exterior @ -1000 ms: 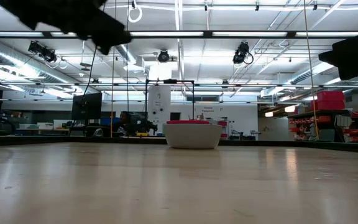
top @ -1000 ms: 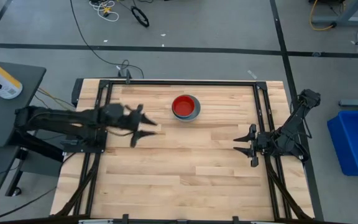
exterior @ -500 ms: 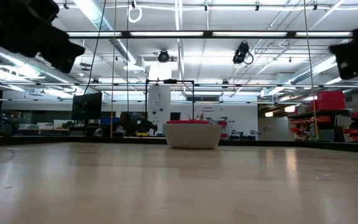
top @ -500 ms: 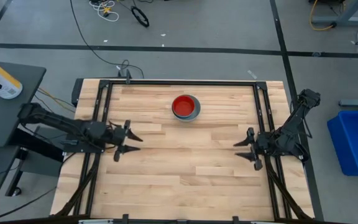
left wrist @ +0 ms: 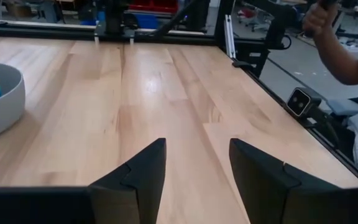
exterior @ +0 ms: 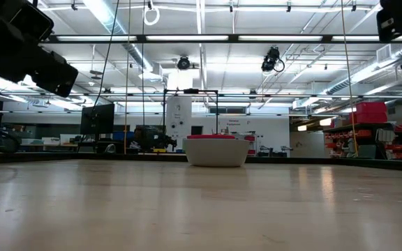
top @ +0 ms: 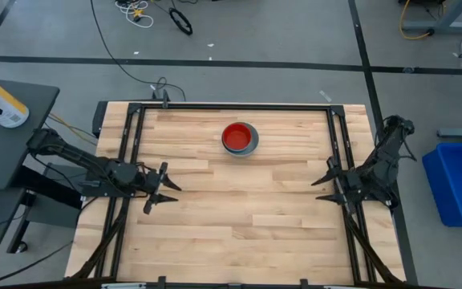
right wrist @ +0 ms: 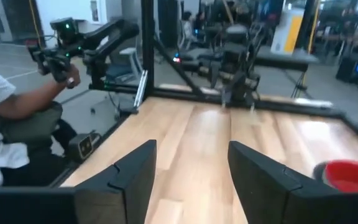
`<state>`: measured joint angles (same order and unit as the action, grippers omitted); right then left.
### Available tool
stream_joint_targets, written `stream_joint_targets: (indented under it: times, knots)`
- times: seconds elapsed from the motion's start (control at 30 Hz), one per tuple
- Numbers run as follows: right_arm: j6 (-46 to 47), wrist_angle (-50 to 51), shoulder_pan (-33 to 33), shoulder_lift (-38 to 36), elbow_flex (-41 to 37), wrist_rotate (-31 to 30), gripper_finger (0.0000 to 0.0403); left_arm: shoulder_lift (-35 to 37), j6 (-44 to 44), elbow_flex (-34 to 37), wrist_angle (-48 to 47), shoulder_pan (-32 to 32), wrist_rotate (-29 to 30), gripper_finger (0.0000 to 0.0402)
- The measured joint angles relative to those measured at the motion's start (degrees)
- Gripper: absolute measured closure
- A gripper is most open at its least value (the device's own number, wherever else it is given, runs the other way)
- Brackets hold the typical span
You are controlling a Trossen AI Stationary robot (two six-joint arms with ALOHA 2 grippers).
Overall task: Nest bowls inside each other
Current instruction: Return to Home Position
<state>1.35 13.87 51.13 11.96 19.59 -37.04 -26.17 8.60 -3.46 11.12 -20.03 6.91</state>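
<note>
The left hand [top: 161,191] is pulling back from the middle of the pale plank-wood surface [top: 239,225] toward its left edge. A second ago it was reaching out just beside the bowls, and now it is hanging well apart from them. The right hand [top: 323,189] is likewise tucking in toward the right-hand rail. Both hands are released, their dark wedge-shaped fingers [left wrist: 143,171] spread with only bare wood showing between them. That retreat is suggesting the nesting is finished and only the return to rest is left. The nested stack of small round plastic bowls [top: 239,138] is sitting alone toward the far middle of the surface, upright and touched by nothing. A glossy red plastic bowl [top: 236,136] is lying innermost, and a slightly larger matt grey plastic bowl [left wrist: 5,102] is cupping the lot. In the left wrist view, thin yellow and blue rims are peeking out between those two. The walls are looking smooth, thin and gently curved, likely light and slippery, while the wood is showing long jointed strips with a soft sheen.
</note>
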Motion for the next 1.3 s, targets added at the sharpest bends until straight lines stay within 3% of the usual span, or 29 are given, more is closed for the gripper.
stream_joint_targets:
  times: [0.2, 0.4, 0.57, 0.67, 0.73, 0.87, 0.93, 1.07, 1.3]
  knots:
    - [-3.3, -3.5, 0.0, -6.2, -6.1, -0.3, 0.0185, 0.0, -0.7, 0.0, 0.0, 0.0, 1.3, 0.0218]
    - [-5.9, -17.6, 0.0, -11.6, -19.1, 0.9, 0.018, 0.0, -2.3, 0.0, 0.3, 0.0, 3.8, 0.0219]
    - [-10.6, -18.8, 0.4, -11.5, -19.0, 15.8, 0.0175, 0.0, -3.4, 0.0, 0.5, 0.0, 5.1, 0.0219]
    - [-7.9, -16.8, 0.4, -11.8, -19.0, 23.9, 0.0173, 0.0, -3.5, 0.0, 0.8, 0.0, 5.8, 0.0219]
    - [-5.4, -15.8, 0.4, -11.8, -19.0, 27.3, 0.0171, 0.0, -2.9, 0.0, 1.6, 0.0, 9.2, 0.0219]
    - [-5.2, -15.7, 0.4, -11.8, -19.0, 28.1, 0.0167, 0.0, 1.4, 0.0, 2.7, 0.0, 27.1, 0.0219]
    - [-5.5, -15.8, 0.4, -11.6, -19.0, 27.8, 0.0164, 0.0, 1.3, 0.0, 2.6, 0.0, 31.5, 0.0219]
    - [-4.5, -15.7, 0.4, -10.8, -19.0, 28.1, 0.0158, -0.1, -0.7, 0.0, 6.0, 0.0, 27.8, 0.0219]
    - [-4.1, -15.8, 0.4, -10.8, -19.0, 28.1, 0.0146, 0.0, -3.0, 0.0, 6.4, 0.0, 27.8, 0.0219]
